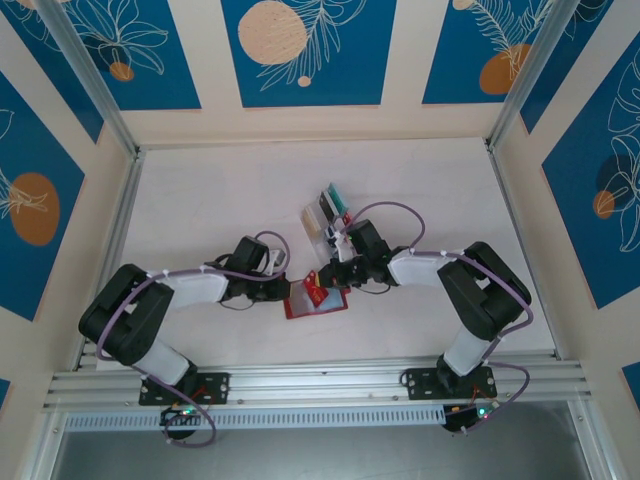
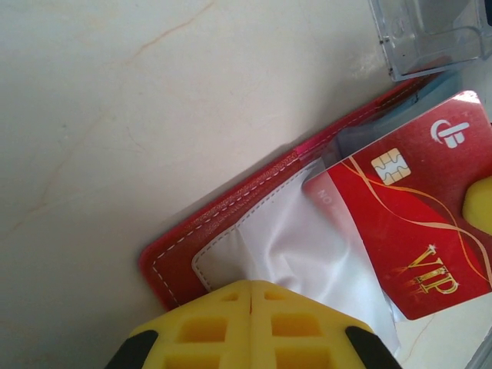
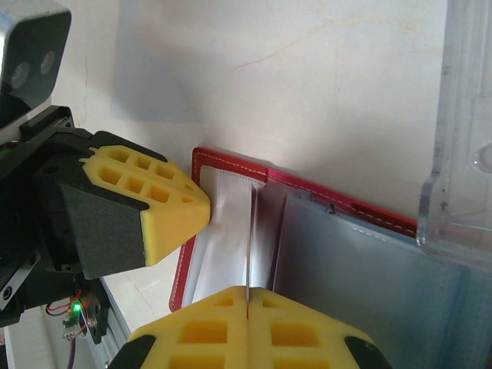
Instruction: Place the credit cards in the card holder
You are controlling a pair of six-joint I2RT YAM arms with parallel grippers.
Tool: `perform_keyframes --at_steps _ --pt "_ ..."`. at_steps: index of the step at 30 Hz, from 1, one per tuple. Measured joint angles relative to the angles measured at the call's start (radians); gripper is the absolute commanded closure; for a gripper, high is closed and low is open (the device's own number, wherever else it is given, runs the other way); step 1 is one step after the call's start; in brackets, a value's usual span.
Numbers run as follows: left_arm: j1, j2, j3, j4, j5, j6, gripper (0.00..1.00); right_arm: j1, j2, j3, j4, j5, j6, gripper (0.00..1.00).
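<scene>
- table [image 1: 200, 200]: pale, smooth top. Everything we care about sits mid-table.
- clear rack [image 1: 328, 212]: near the holder, on its far side, with the remaining credit cards [image 1: 330, 198] standing in its slots, teal and black among them. Rigid, light plastic; we judge it would skid if bumped.
- left gripper [image 2: 250, 294]: fingers together, tip down on the holder's pale inner sleeve near its outer edge. We read this as pinning the wallet. We cannot tell whether it pinches any sleeve material.
- right gripper [image 3: 247, 296]: clamped on the red card, which shows edge-on between its pads, over the open holder.
- card holder [image 1: 300, 305]: red stitched wallet lying open on the table, slots up.
  - Soft and floppy, with thin glossy sleeves that wrinkle.
  - Probably light enough to slide, so we want it held down at an outer edge, clear of the slot mouth.
- red card [image 2: 407, 231]: gold chip and VIP lettering.
  - One corner looks paler, as if under the translucent sleeve. We cannot tell how far in it is.
  - Likely stiff, thin and slick, with slight flex.
  - Best gripped at the trailing edge so the leading edge stays free.
  - Risks as we see them: the corner snags and bunches the sleeve, or the card pivots in the grip.
</scene>
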Motion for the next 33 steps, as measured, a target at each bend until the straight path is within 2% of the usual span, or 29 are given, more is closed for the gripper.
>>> perform_keyframes --at_steps 7,18,33 --pt "-0.03 -0.009 0.002 -0.011 -0.04 0.016 0.97 0.023 -0.018 -0.047 0.087 0.044 0.048 1.0" --pt "-0.099 -0.019 0.007 -0.019 -0.093 0.027 0.96 0.049 -0.116 -0.129 0.087 0.102 0.108 1.0" --pt "-0.137 -0.02 -0.005 0.008 -0.106 0.015 0.96 0.126 -0.233 -0.088 -0.23 0.272 0.159 1.0"
